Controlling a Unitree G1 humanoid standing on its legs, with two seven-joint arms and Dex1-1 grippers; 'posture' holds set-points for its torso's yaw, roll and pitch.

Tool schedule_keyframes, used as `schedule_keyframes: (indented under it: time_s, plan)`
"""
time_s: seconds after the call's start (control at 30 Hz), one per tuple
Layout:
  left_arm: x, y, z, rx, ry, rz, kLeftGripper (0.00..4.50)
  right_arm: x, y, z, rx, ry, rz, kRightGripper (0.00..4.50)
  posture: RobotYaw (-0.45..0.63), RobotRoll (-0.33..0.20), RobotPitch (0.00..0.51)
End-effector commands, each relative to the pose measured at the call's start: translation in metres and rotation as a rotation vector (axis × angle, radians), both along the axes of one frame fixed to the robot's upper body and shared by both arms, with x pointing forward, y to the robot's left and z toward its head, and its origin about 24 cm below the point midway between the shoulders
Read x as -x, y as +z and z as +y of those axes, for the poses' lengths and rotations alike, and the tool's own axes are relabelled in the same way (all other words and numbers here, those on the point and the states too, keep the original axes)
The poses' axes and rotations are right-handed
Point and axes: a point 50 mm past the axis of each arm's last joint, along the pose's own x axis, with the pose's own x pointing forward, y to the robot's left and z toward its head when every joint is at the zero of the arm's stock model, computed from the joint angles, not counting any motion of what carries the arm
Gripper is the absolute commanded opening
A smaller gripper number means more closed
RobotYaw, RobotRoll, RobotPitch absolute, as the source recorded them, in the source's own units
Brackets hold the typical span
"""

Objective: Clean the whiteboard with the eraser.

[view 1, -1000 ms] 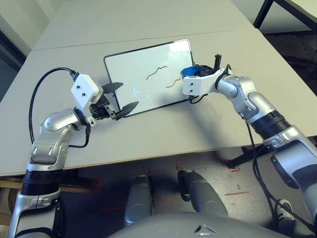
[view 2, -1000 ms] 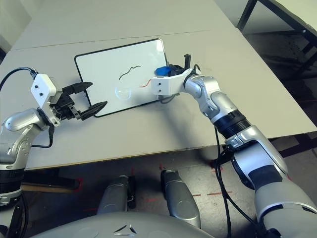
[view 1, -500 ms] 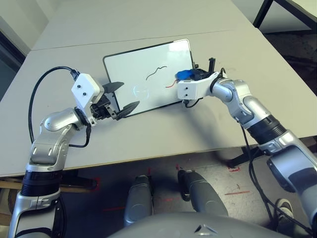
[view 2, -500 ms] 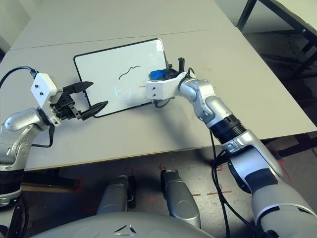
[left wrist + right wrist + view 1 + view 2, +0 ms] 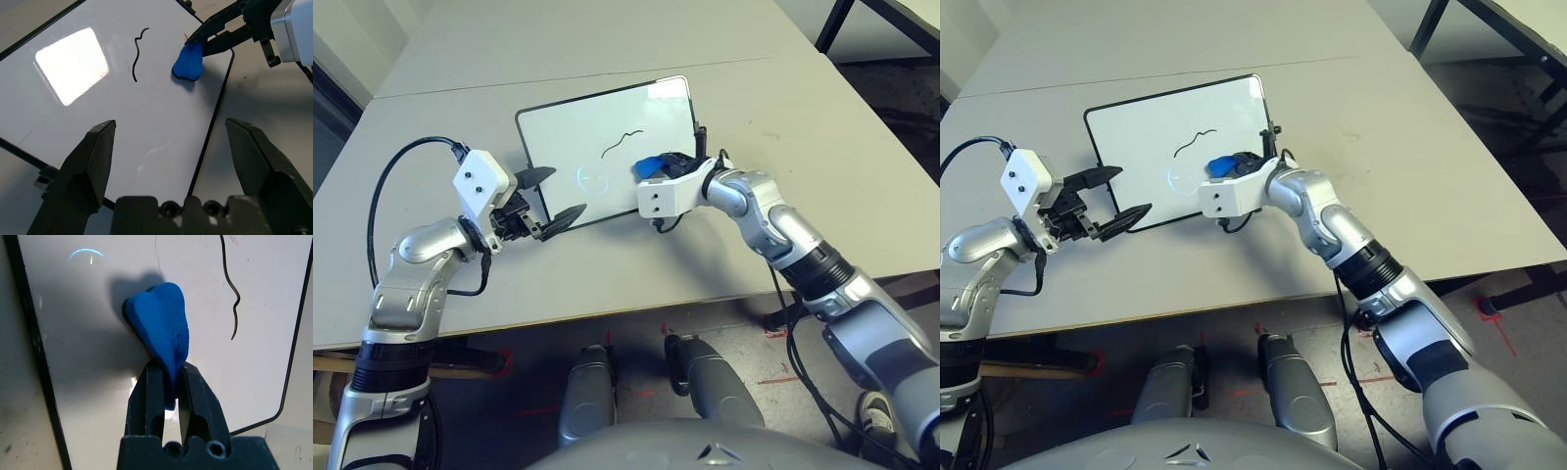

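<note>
pinching the small blue oblong eraser [image 5: 163, 335] in my right pincer [image 5: 169, 377] on the glossy white black-framed whiteboard [image 5: 570, 132]; my thin grip could let it twist out mid-wipe.

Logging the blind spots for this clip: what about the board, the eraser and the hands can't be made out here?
- Red mark: under the eraser and right hand in the right wrist view; erased or covered, cannot tell.
- Whiteboard: far corner cut off by the left wrist view's edge.
- Near left board edge: behind the open left hand in the left eye view; contact unclear.
</note>
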Motion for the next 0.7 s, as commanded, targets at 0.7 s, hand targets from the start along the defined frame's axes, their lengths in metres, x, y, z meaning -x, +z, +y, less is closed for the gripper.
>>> schedule_keyframes:
  time_s: [0.7]
  plan:
    - [-0.003, 0.002, -0.001, -0.012, -0.019, -0.005, 4.5, -0.017, 0.0, -0.059, 0.071, -0.246, 0.011, 0.21, -0.1, 0.0, 0.16]
